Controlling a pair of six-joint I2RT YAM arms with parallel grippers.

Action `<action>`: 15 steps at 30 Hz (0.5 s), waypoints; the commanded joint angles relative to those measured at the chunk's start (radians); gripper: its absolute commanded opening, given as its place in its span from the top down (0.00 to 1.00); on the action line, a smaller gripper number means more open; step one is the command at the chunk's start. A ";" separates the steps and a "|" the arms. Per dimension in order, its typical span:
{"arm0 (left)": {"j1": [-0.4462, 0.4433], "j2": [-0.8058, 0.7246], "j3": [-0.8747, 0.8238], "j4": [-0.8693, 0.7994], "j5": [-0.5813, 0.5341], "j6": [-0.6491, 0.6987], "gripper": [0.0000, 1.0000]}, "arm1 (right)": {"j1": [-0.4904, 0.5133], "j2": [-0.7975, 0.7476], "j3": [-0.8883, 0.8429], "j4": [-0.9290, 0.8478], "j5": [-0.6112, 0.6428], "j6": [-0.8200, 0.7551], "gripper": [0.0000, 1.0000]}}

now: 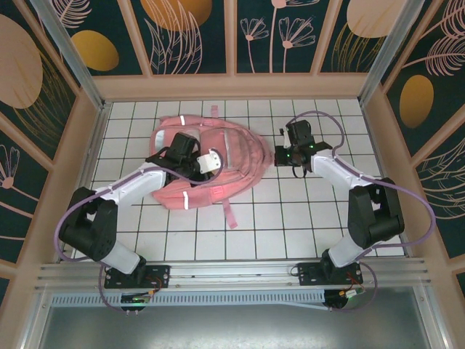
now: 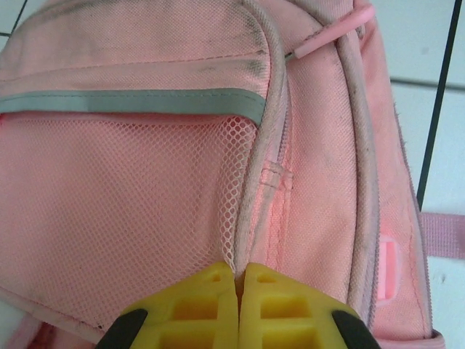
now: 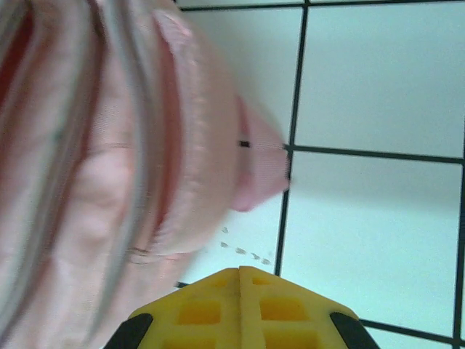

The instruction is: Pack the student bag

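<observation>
Student bag (image 1: 236, 171) lies flat on the tabletop (image 1: 305, 225), long axis roughly side to side between the arms. Left end effector (image 2: 238, 287) is over the bag's middle, jaws tip to tip at the piping beside the mesh pocket (image 2: 123, 211). Possibly a fold of fabric is nipped; the view does not settle it. Right end effector (image 3: 240, 280) is closed and empty, just off the bag's right edge. Left arm is nearer. The bag's main opening cannot be made out, and the bag is blurred in the right wrist view.
</observation>
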 commanded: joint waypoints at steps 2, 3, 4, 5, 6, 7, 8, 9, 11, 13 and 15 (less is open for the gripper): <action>0.036 -0.050 -0.032 -0.070 0.070 0.126 1.00 | 0.038 -0.043 -0.032 -0.015 -0.073 -0.068 0.94; 0.036 -0.048 -0.013 -0.086 0.107 0.121 1.00 | 0.064 -0.053 -0.035 -0.009 -0.119 -0.090 0.79; 0.036 -0.043 0.006 -0.105 0.143 0.108 1.00 | 0.100 -0.072 -0.037 0.001 -0.179 -0.124 0.67; 0.036 -0.036 0.036 -0.119 0.165 0.091 1.00 | 0.133 -0.087 -0.040 0.016 -0.217 -0.144 0.60; 0.036 -0.032 0.053 -0.128 0.180 0.070 1.00 | 0.161 -0.098 -0.040 0.023 -0.240 -0.166 0.57; 0.036 -0.027 0.070 -0.143 0.193 0.051 1.00 | 0.187 -0.107 -0.036 0.026 -0.248 -0.194 0.55; 0.036 -0.021 0.085 -0.161 0.205 0.046 1.00 | 0.212 -0.107 -0.034 0.031 -0.244 -0.210 0.53; 0.036 -0.017 0.099 -0.175 0.215 0.035 1.00 | 0.226 -0.103 -0.025 0.029 -0.253 -0.235 0.52; 0.036 -0.013 0.112 -0.180 0.220 0.018 1.00 | 0.253 -0.085 -0.011 0.018 -0.251 -0.268 0.43; 0.036 -0.011 0.113 -0.174 0.225 0.010 1.00 | 0.271 -0.057 0.002 0.006 -0.226 -0.289 0.40; 0.036 -0.009 0.111 -0.167 0.233 0.010 1.00 | 0.285 -0.036 0.011 0.000 -0.183 -0.295 0.40</action>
